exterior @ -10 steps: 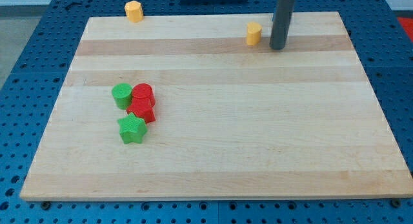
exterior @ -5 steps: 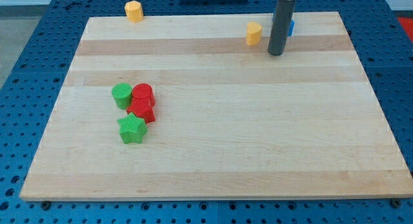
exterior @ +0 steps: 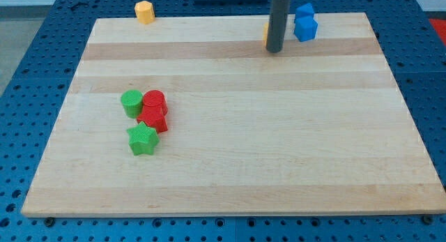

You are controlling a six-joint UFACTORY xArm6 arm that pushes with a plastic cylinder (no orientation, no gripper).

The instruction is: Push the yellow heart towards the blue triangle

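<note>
my tip (exterior: 275, 50) rests on the wooden table (exterior: 279, 151) near its top edge, a little right of the middle, at the lower end of a straight dark rod; there is no hand here to be apart or together, only this rod. the tip stands right in front of the yellow heart (exterior: 266, 34), which is almost wholly hidden behind the rod: only a thin yellow sliver shows at the rod's left side, and i cannot tell whether the tip is touching it. just to the view's right of the rod, close to the top edge, sit two blue blocks touching one another: the upper one (exterior: 304, 10) at the very edge and the lower one (exterior: 305, 28) just below it; which of them is the triangle i cannot make out. a second yellow block (exterior: 144, 12), roughly hexagonal, sits at the top edge toward the top left corner, half off the wood. well apart from all this, toward the left edge at mid height, four blocks cluster together: a green cylinder (exterior: 131, 102), a red cylinder (exterior: 154, 102) beside it, another red block (exterior: 154, 119) just below, and a green star (exterior: 142, 139) at the bottom of the group.
</note>
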